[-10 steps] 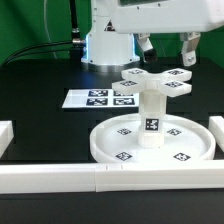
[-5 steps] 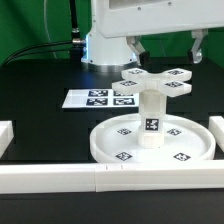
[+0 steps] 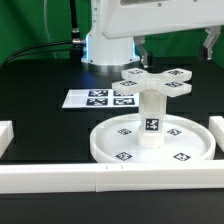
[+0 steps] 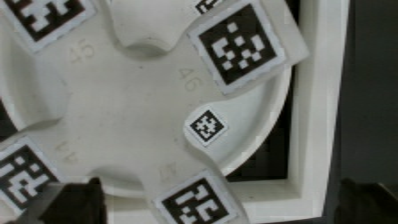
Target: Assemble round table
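Note:
The white rimmed disc [image 3: 102, 150] lies on the black table with several tags inside it. The short cylinder leg [image 3: 150, 118] stands upright in its hub. The flat base piece [image 3: 157, 80], lobed and tagged, sits on top of the leg. My gripper [image 3: 178, 46] hangs open and empty above the base piece, clear of it. In the wrist view the base piece [image 4: 125, 90] fills the frame, with the disc [image 4: 249, 140] beneath it. The dark fingertips [image 4: 71, 202] stand far apart either side of one lobe; the gripper [image 4: 217, 205] holds nothing.
The marker board [image 3: 100, 98] lies behind the disc toward the exterior view's left. White border rails run along the front [image 3: 100, 180], the left [image 3: 5, 135] and the right [image 3: 217, 130]. The arm's base [image 3: 105, 45] stands at the back.
The gripper has turned above the base piece and its fingers stand wider apart in the exterior view. The assembled parts have not moved.

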Controlling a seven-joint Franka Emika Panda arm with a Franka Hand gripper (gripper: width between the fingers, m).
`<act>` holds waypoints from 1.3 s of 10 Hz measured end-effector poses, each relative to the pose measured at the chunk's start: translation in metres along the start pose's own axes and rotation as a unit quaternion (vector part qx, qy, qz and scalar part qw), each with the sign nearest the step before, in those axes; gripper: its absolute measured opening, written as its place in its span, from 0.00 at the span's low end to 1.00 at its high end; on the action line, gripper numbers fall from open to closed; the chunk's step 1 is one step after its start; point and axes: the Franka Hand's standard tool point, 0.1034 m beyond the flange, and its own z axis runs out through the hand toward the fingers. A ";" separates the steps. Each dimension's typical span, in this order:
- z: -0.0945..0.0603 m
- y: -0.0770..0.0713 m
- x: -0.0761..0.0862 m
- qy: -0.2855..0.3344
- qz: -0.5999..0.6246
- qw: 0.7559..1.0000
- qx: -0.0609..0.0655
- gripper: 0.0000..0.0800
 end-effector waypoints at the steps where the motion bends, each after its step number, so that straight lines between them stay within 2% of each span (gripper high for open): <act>1: 0.000 0.000 0.000 0.000 -0.042 0.999 0.000 0.81; 2: 0.000 0.001 0.000 -0.001 -0.084 0.996 -0.003 0.81; 3: 0.000 0.005 0.003 -0.004 -0.198 0.980 -0.018 0.81; 4: 0.000 0.003 0.008 -0.005 -0.255 0.966 -0.029 0.81; 5: 0.000 0.002 0.009 -0.006 -0.298 0.954 -0.034 0.81; 8: 0.000 0.006 0.009 -0.011 -0.397 0.917 -0.035 0.81; 11: -0.002 0.000 0.016 -0.005 -0.516 0.855 -0.056 0.81; 13: -0.002 0.002 0.016 -0.010 -0.577 0.814 -0.057 0.81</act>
